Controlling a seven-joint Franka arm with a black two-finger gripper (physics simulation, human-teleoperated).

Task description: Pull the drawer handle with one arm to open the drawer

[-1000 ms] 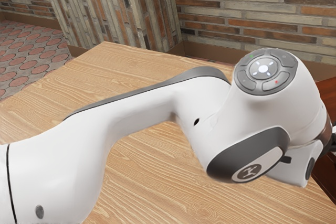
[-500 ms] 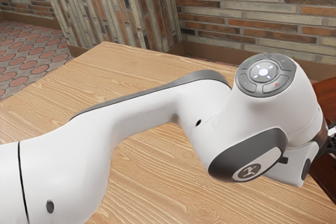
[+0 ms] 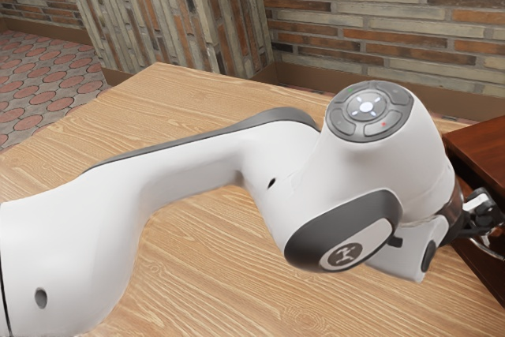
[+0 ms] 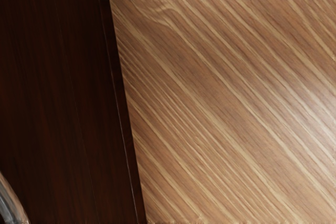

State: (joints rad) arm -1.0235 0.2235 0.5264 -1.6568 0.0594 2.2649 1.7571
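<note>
A dark red-brown drawer cabinet [image 3: 483, 147] stands at the exterior view's right edge. Its silver handle [image 3: 491, 248] curves out from the front face. My black gripper [image 3: 477, 217] reaches out from under the white wrist and is shut on that handle, one finger on each side. Most of the hand is hidden behind the arm's bulky white wrist joint [image 3: 371, 187]. In the wrist view the dark drawer front [image 4: 58, 103] runs beside the light wooden table [image 4: 226, 103], and a sliver of the silver handle [image 4: 6, 200] shows just under the hand.
The light wooden table [image 3: 197, 258] stretches toward the exterior view's left and front. Brick walls [image 3: 379, 13] rise behind it, and a tiled floor [image 3: 47, 76] lies at the far left.
The arm's wrist has moved toward the exterior view's left and a little down, away from the cabinet. The black gripper and the silver handle have come into sight at the right.
</note>
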